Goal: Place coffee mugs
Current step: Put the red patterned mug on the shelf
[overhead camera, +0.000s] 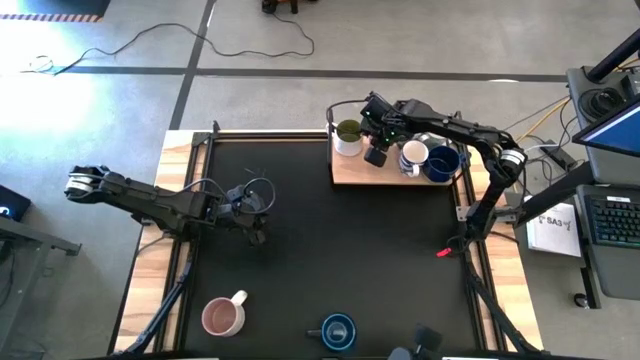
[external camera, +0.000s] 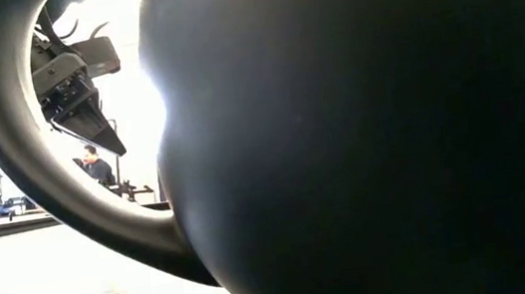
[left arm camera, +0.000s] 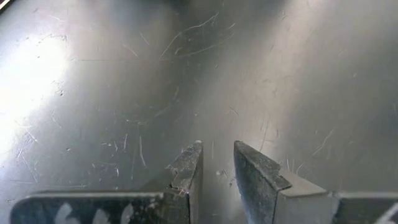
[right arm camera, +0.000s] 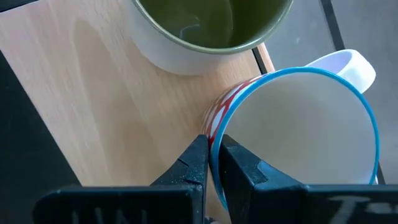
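Observation:
My right gripper (overhead camera: 377, 150) is over the wooden board (overhead camera: 350, 172) at the table's far right, shut on a coffee mug (right arm camera: 298, 130) with a blue rim, white inside, red-striped outside and a white handle. My arm hides this mug in the high view. Just beyond it a white mug with a green inside (right arm camera: 205, 25) stands on the board. A white mug (overhead camera: 413, 157) and a dark blue mug (overhead camera: 441, 163) also stand there. My left gripper (overhead camera: 255, 232) hangs over the black mat (left arm camera: 93, 74), slightly open, with nothing between its fingers. My right gripper pinches the mug's wall at the rim (right arm camera: 214, 134), on the side away from the handle (right arm camera: 348, 62). One finger (right arm camera: 245, 168) is inside the mug and the other (right arm camera: 189, 165) outside. The fingers slant down from above. Whether the mug's base rests on the board, I cannot tell.
A pink mug (overhead camera: 223, 317) and a dark blue mug (overhead camera: 338, 330) stand on the mat near the table's front edge. A dark mug (external camera: 371, 134) right in front of the low camera fills most of that view. A small red thing (overhead camera: 443, 252) lies at the mat's right edge.

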{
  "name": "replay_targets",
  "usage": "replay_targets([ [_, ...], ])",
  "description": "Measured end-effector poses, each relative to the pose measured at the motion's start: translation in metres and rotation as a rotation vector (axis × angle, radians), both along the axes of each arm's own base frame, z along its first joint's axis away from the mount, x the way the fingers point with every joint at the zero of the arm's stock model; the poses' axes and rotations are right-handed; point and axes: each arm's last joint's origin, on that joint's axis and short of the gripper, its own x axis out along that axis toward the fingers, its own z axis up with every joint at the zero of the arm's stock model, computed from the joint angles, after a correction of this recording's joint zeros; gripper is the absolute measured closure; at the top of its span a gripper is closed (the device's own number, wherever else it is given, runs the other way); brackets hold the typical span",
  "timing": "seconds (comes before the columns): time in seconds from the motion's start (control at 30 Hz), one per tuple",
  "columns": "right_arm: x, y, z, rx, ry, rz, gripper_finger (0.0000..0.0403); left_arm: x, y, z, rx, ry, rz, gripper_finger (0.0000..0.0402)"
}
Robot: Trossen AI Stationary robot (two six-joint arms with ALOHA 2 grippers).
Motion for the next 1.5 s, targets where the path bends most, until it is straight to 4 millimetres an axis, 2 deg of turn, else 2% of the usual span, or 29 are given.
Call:
replay_targets([
  [0.33,0.0024,-0.0024,0.0077,-0.016,-0.014,0.006,0.0380,-0.0003,0.0008,0.0003,-0.001,-0.001,0.006,0.0330],
  [1.5,0.0018,-0.0030,0.0080,-0.022,-0.012,-0.003,0.0380,-0.0005,0.0008,0.0003,0.000,0.001,0.003,0.0330],
])
